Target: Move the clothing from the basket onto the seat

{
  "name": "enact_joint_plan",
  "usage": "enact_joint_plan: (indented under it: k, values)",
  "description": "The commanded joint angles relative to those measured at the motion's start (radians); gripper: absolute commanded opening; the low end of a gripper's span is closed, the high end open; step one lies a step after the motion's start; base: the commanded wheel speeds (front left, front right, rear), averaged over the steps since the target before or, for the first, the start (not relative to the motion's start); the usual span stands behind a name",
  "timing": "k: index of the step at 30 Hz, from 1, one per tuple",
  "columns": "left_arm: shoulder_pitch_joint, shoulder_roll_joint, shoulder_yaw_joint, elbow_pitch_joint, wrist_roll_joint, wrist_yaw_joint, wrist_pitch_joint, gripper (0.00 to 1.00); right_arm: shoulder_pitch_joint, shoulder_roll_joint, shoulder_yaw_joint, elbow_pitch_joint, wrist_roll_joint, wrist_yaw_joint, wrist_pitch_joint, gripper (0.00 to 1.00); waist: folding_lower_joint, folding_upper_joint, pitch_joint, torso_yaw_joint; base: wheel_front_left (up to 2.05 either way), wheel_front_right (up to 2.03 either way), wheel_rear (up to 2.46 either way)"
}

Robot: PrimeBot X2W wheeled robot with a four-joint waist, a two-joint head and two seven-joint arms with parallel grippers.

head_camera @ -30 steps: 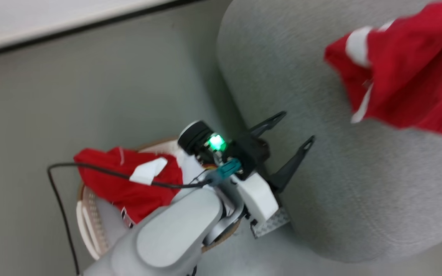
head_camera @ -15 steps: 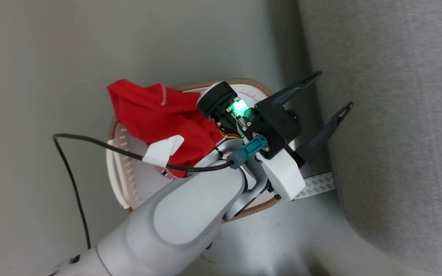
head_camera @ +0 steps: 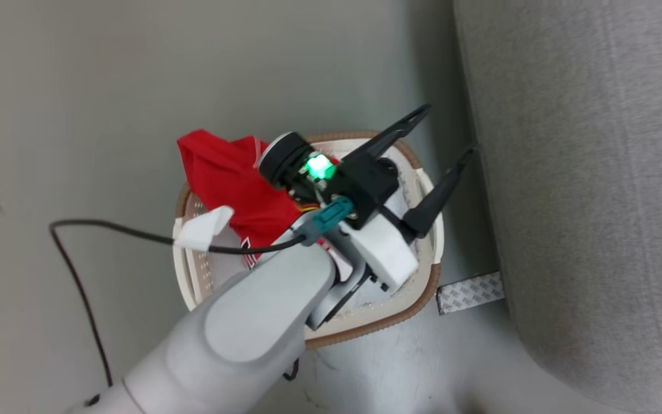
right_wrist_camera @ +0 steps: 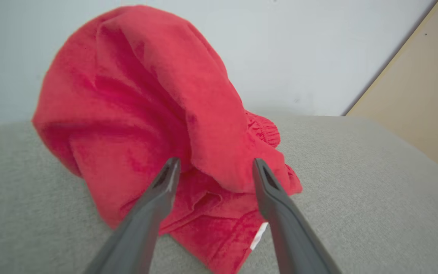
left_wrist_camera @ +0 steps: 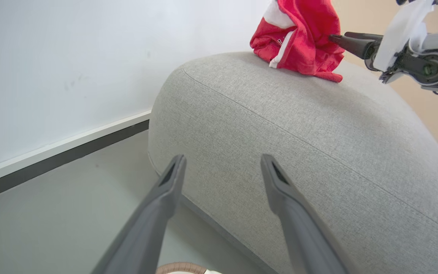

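The cream basket (head_camera: 365,330) with its brown rim stands on the floor beside the grey seat (head_camera: 584,172). A red garment with white patches (head_camera: 233,184) lies in the basket and drapes over its far rim. My left gripper (head_camera: 449,130) hovers open above the basket's seat-side half, fingers pointing toward the seat (left_wrist_camera: 299,152), nothing between them (left_wrist_camera: 222,158). A second red garment (left_wrist_camera: 299,38) sits heaped on top of the seat. My right gripper (right_wrist_camera: 216,161) is open just in front of that garment (right_wrist_camera: 146,95), fingers either side of its lower folds; it also appears beside the heap (left_wrist_camera: 338,37).
A black cable (head_camera: 78,276) loops from my left wrist over the grey floor. A patterned grey strip (head_camera: 470,292) lies on the floor between basket and seat. A white wall with a dark baseboard (left_wrist_camera: 63,152) runs behind; a beige panel (right_wrist_camera: 413,95) stands past the seat.
The head camera has swung from the seat down to the basket, so the garment on the seat has left that view. My left gripper, still open, now sits over the basket rather than the seat's edge.
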Motion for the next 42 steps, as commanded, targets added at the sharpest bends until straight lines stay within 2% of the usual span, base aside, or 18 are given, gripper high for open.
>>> enact_joint_plan:
  k: [1, 7, 15, 21, 25, 36, 42]
  values:
    - [0.022, 0.013, 0.007, 0.003, -0.011, 0.007, -0.011, 1.0, 0.036, 0.016, -0.01, -0.033, -0.012, -0.002, 0.001, 1.0, -0.0001, 0.0001, -0.044, -0.019, 0.0, 0.0, 0.0]
    - [0.109, 0.057, 0.037, 0.02, -0.048, 0.033, -0.05, 1.0, 0.208, 0.089, -0.011, -0.218, -0.046, -0.002, 0.001, 1.0, -0.0001, 0.0001, -0.184, -0.032, 0.0, 0.0, 0.0]
    - [0.295, 0.11, 0.131, 0.018, -0.124, 0.089, -0.088, 1.0, 0.451, 0.174, 0.019, -0.434, -0.063, -0.002, 0.001, 1.0, -0.0001, 0.0001, -0.419, -0.006, 0.0, 0.0, 0.0]
    - [0.44, 0.146, 0.227, -0.02, -0.138, 0.135, -0.092, 1.0, 0.604, 0.211, 0.085, -0.518, -0.072, -0.002, 0.001, 1.0, -0.0001, 0.0001, -0.543, 0.04, 0.0, 0.0, 0.0]
    - [0.55, 0.153, 0.299, -0.06, -0.108, 0.163, -0.092, 1.0, 0.698, 0.24, 0.114, -0.551, -0.052, -0.002, 0.001, 1.0, -0.0001, 0.0001, -0.61, 0.089, 0.0, 0.0, 0.0]
    - [0.796, 0.134, 0.474, -0.107, -0.011, 0.147, -0.092, 1.0, 0.926, 0.339, 0.179, -0.592, -0.066, -0.002, 0.001, 1.0, -0.0001, 0.0001, -0.73, 0.188, 0.0, 0.0, 0.0]
    - [0.862, 0.096, 0.541, -0.116, 0.046, 0.108, -0.092, 1.0, 0.998, 0.388, 0.204, -0.586, -0.075, -0.002, 0.001, 1.0, -0.0001, 0.0001, -0.759, 0.204, 0.0, 0.0, 0.0]
